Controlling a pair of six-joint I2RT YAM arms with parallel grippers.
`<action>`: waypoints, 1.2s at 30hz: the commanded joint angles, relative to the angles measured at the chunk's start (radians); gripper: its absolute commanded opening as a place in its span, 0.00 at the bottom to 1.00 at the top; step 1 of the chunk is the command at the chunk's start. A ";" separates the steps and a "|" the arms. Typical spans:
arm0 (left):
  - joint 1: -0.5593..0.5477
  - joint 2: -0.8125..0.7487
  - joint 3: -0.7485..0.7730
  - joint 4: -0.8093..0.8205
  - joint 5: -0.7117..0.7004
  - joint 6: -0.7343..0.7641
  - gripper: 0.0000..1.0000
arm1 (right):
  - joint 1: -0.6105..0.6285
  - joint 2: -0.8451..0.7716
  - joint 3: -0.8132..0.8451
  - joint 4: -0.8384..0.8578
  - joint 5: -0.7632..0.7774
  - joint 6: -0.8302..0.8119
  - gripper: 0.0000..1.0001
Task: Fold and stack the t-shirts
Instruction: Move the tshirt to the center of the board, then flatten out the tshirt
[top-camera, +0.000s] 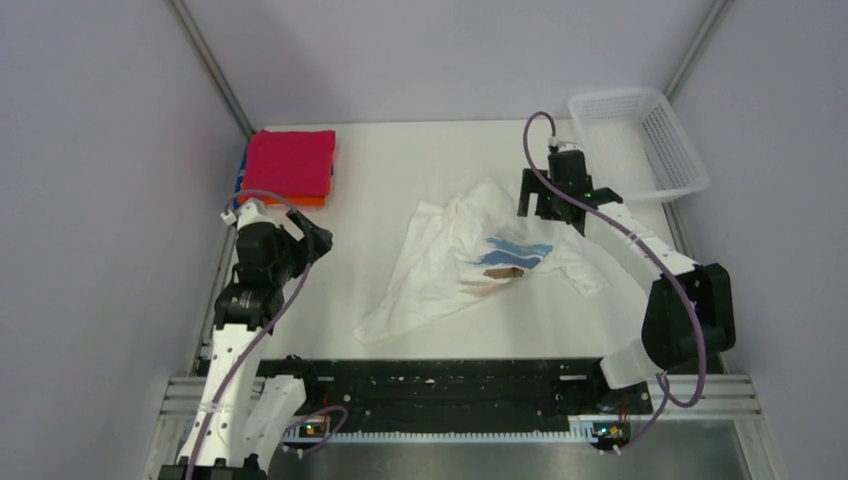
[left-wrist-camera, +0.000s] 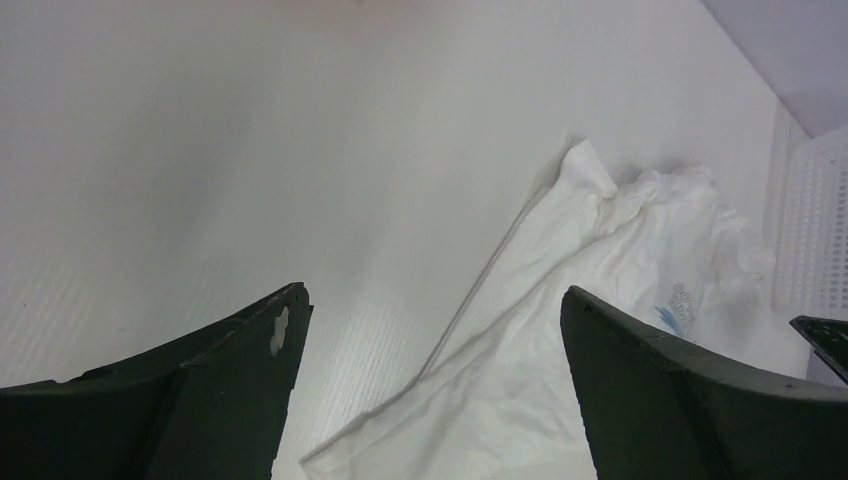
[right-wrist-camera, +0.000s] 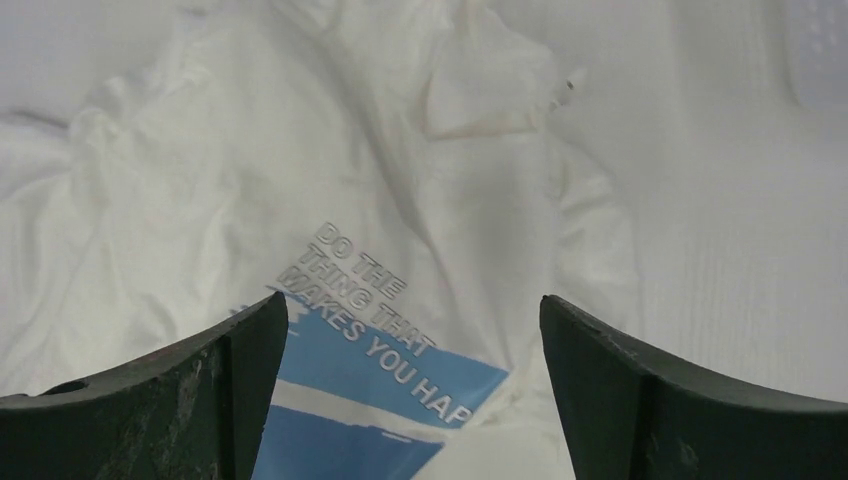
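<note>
A crumpled white t-shirt (top-camera: 470, 260) with blue and brown print lies in the middle of the table. It also shows in the left wrist view (left-wrist-camera: 590, 300) and the right wrist view (right-wrist-camera: 330, 180), where blue print with lettering is visible. A folded stack sits at the back left: crimson shirt (top-camera: 291, 162) on top, an orange edge (top-camera: 290, 201) and a blue edge (top-camera: 241, 175) below. My left gripper (top-camera: 318, 243) is open and empty, left of the white shirt. My right gripper (top-camera: 545, 210) is open and empty above the shirt's far right part.
A white plastic mesh basket (top-camera: 640, 140) stands at the back right corner, its edge showing in the left wrist view (left-wrist-camera: 810, 230). Grey walls enclose the table on three sides. The black rail with the arm bases (top-camera: 440, 385) runs along the near edge.
</note>
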 joint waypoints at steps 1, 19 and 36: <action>0.000 0.064 -0.049 -0.003 0.083 -0.042 0.99 | -0.006 -0.194 -0.102 0.000 0.253 0.134 0.94; -0.250 0.670 0.148 0.154 0.169 -0.012 0.99 | -0.256 -0.522 -0.486 -0.103 0.218 0.422 0.98; -0.377 1.372 0.790 0.015 0.053 0.101 0.77 | -0.287 -0.384 -0.566 -0.024 0.161 0.417 0.92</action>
